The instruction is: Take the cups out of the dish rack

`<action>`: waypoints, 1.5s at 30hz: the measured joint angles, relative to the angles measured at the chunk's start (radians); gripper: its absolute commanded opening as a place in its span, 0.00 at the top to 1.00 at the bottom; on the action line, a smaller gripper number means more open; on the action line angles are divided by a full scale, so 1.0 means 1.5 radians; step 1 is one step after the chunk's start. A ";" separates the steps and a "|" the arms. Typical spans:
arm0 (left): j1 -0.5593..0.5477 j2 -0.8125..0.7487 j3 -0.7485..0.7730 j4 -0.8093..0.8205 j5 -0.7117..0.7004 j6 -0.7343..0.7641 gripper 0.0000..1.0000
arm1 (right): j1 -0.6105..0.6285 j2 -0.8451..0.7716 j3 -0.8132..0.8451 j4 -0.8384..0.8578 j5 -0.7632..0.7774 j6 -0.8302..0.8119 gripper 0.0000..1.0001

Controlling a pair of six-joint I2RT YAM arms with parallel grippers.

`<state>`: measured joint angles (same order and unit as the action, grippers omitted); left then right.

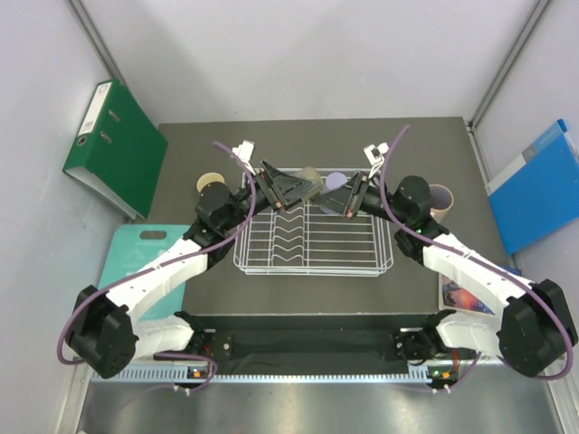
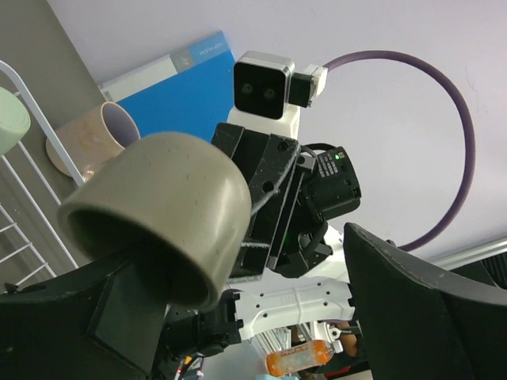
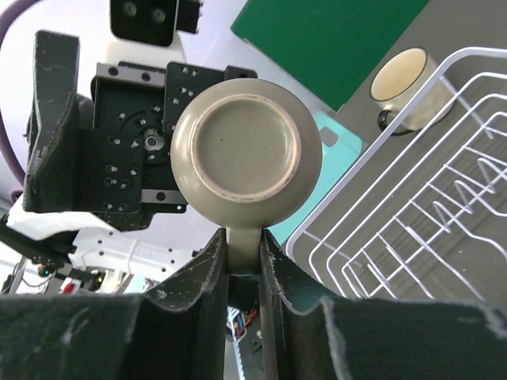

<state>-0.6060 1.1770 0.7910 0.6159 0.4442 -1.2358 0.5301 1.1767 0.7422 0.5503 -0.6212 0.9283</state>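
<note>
My right gripper point(image 3: 243, 237) is shut on the handle of the small olive-tan mug point(image 3: 246, 150), whose base faces the right wrist camera. It holds the mug in the air over the far edge of the white dish rack point(image 1: 312, 269). My left gripper point(image 2: 238, 261) is open, its jaws wide apart, and the mug point(image 2: 158, 214) lies against its left finger. In the top view both grippers, left point(image 1: 294, 192) and right point(image 1: 348, 194), meet at the mug point(image 1: 313, 174). A lavender cup point(image 1: 336, 181) shows just behind them. A mint-green cup point(image 2: 8, 119) sits by the rack's rim.
A cream mug point(image 1: 210, 183) stands on the table left of the rack. A pinkish cup with a purple inside point(image 1: 441, 197) stands to its right. A green binder point(image 1: 113, 149), a teal board point(image 1: 136, 262) and a blue folder point(image 1: 538, 185) lie at the sides.
</note>
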 measured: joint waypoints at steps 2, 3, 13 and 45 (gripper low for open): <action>-0.002 0.007 0.000 0.008 0.002 -0.002 0.33 | 0.010 0.005 0.000 0.003 -0.001 0.000 1.00; -0.002 0.008 0.000 0.009 0.002 -0.005 0.37 | 0.016 0.007 0.000 0.003 -0.002 0.000 1.00; -0.004 0.008 0.000 0.011 0.000 0.002 0.42 | 0.024 -0.005 -0.002 0.008 -0.001 -0.003 1.00; -0.001 0.014 0.187 -0.319 -0.052 0.183 1.00 | 0.024 -0.065 0.097 -0.235 0.095 -0.148 0.34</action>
<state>-0.6075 1.1984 1.0718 0.1375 0.3660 -0.9611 0.5667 1.0798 0.8883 0.1982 -0.4793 0.7059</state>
